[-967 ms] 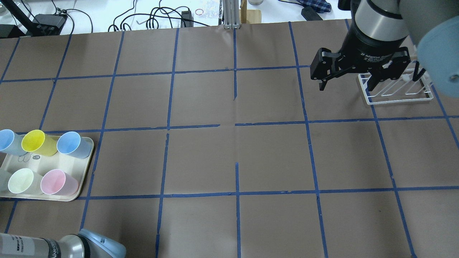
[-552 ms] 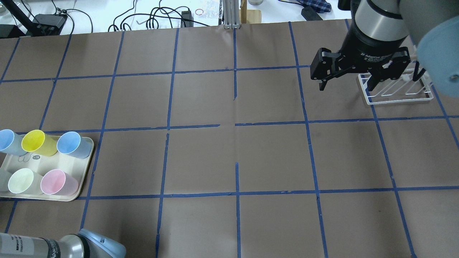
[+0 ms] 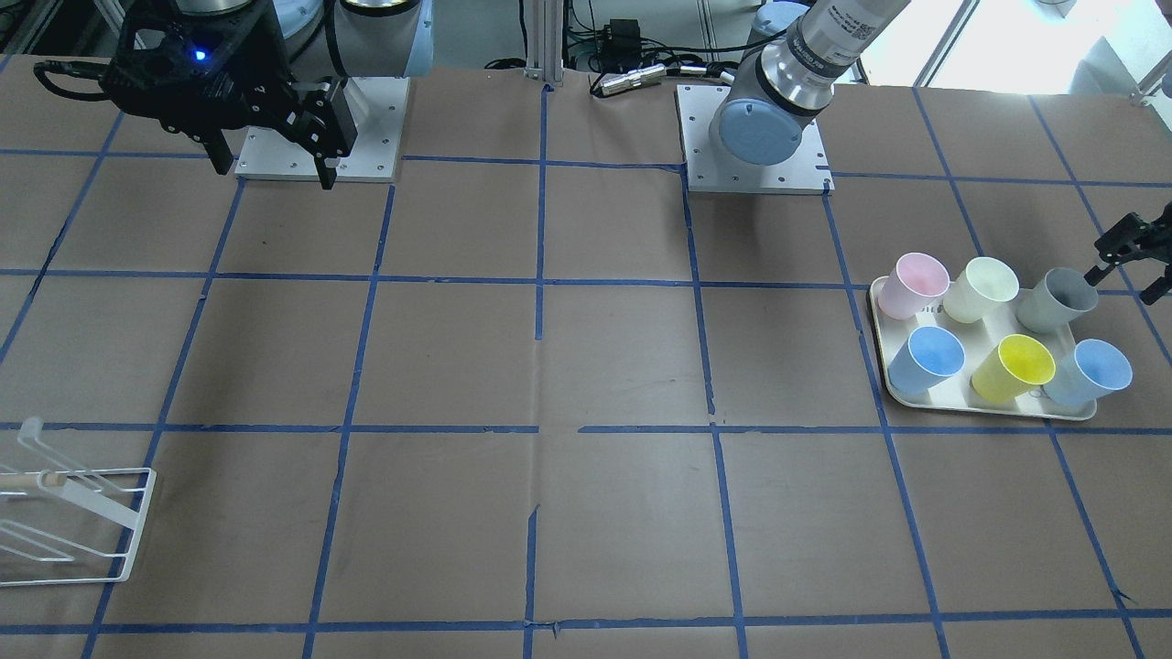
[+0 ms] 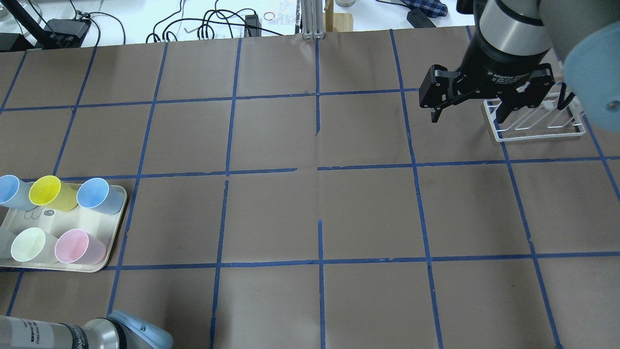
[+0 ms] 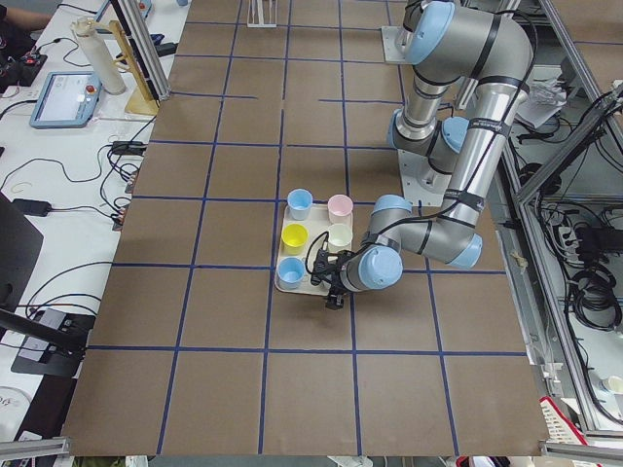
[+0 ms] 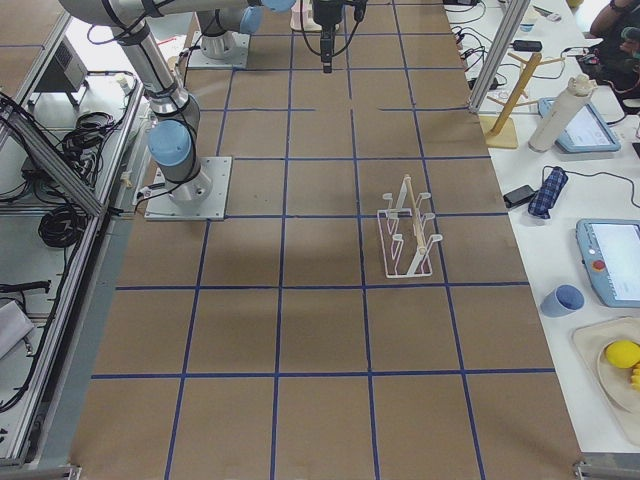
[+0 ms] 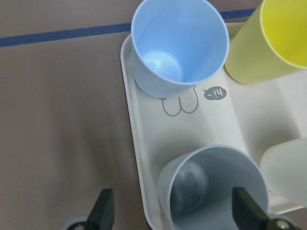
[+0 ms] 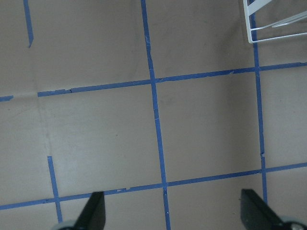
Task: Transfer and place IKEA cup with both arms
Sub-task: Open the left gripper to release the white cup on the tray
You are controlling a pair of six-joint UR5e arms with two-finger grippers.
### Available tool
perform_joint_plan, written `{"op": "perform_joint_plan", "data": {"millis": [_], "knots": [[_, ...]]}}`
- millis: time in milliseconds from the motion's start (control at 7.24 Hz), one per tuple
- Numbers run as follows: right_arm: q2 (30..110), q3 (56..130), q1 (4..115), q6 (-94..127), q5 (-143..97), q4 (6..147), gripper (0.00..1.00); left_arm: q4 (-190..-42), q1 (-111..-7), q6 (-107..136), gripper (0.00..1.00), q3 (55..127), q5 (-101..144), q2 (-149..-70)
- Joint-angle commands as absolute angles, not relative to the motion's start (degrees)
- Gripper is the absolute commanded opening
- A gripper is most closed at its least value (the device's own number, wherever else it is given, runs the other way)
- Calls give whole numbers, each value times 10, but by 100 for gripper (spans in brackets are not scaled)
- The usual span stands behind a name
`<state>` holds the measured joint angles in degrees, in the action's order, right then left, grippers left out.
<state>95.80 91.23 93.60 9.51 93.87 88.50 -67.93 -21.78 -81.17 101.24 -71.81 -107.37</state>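
Note:
The pale-grey IKEA cup (image 3: 1058,300) stands upright in a corner of the cream tray (image 3: 879,366), beside a pale green-cream cup. My left gripper (image 3: 1131,256) hovers open just outside that corner of the tray. In the left wrist view the grey cup (image 7: 211,189) lies below and between the spread fingertips (image 7: 103,213), which do not touch it. Far across the table, my right gripper (image 4: 467,114) hangs open and empty above the paper, next to the white wire rack (image 4: 533,121).
The tray (image 4: 116,232) also holds two light-blue cups, a yellow cup (image 3: 1012,366) and a pink cup (image 3: 911,284), packed close to the grey one. Brown paper with blue tape lines covers the table. Cables and boxes lie along the far edge.
The left arm's elbow at the bottom edge of the overhead view has shifted slightly to the right. The right arm and the cups are where they were.

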Motion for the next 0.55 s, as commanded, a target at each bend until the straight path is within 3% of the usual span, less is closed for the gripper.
{"op": "perform_joint_plan", "data": {"millis": [0,414], "knots": [[958,912,936,95,939,885,100,-748,-287,-740,100,973,-729,-1009],[958,912,936,95,939,885,100,-821,-442,-541,100,968,-798,-907]]}}
